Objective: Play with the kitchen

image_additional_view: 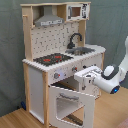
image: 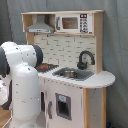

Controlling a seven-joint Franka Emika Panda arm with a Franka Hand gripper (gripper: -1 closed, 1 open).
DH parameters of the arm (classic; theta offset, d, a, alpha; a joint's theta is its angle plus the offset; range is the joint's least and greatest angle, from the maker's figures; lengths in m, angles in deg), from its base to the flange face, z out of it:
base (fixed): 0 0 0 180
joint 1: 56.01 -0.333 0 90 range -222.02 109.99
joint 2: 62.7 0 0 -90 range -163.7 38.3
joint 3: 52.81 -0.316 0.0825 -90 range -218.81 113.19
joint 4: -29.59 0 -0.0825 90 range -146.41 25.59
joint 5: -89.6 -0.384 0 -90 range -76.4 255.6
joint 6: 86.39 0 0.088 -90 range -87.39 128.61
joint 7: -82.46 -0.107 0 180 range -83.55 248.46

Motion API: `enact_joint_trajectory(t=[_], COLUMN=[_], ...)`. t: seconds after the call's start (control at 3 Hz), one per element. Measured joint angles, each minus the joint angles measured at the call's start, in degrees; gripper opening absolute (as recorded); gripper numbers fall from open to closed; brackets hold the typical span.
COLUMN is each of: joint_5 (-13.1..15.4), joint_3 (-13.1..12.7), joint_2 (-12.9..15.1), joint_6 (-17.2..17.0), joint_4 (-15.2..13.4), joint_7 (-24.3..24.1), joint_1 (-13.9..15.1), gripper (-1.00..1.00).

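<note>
Nothing I can actually read here — the microwave (image: 73, 23) on my toy kitchen (image: 75, 75) has a button panel, but no legible digits, labels or brand anywhere.

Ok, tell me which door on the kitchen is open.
The oven door under the hob, hanging ajar with its window frame swung outward. The windowed microwave door up top sits flush and shut.

The kitchen (image_additional_view: 60, 70) looks like matt painted white and pale bare wood; its sink (image: 72, 74) seems dull metal.
</note>
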Motion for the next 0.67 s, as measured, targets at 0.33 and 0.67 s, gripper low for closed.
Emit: enact_joint_trajectory(t=[0.33,0.67], joint_5=[0.55,3.51], joint_3=[0.28,1.21], joint_2=[0.04,0.08], joint_6=[3.36,7.65], joint_4=[-0.81,-0.79], joint_7=[-1.62,-3.46], joint_1=[4.42,7.08], gripper=[1.00,1.00])
